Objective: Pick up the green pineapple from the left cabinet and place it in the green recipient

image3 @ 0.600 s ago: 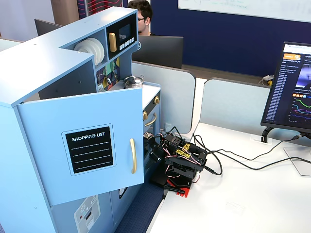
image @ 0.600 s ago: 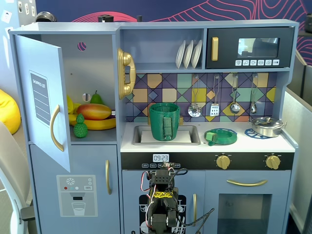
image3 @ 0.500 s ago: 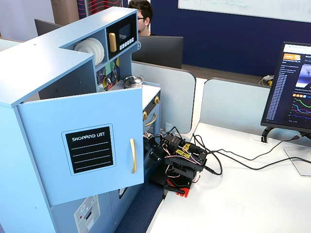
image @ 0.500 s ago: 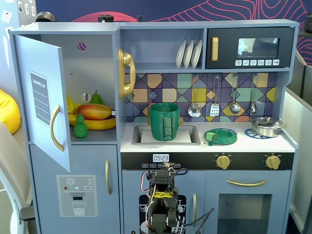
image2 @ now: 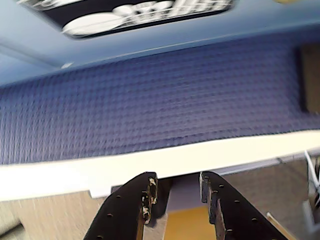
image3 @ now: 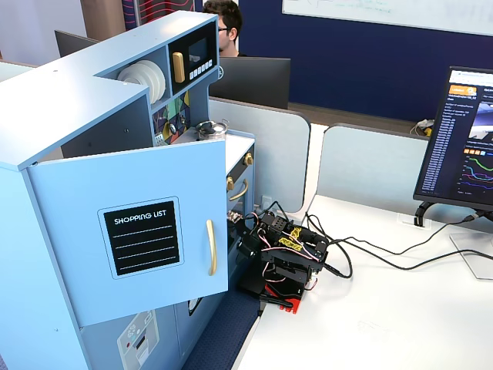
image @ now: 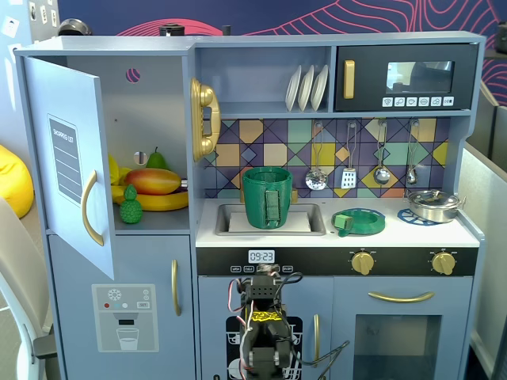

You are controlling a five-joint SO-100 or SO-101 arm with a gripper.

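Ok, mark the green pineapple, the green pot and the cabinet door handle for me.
green pineapple [image: 131, 205], a fixed view, on its bumpy body.
green pot [image: 257, 190], a fixed view, on its wall left of the side handle.
cabinet door handle [image: 87, 208], a fixed view, mid-curve of the gold bar.

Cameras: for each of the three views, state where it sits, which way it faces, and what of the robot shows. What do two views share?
Fixed view, front: faces the toy kitchen head-on; the arm is folded low at centre.
Fixed view, side: high off the left cabinet, looking past its open door; the folded arm shows.
Wrist view: rides the arm, facing blue mat; the hand enters from below, open and empty.
Shared: both fixed views show the cabinet door and arm.
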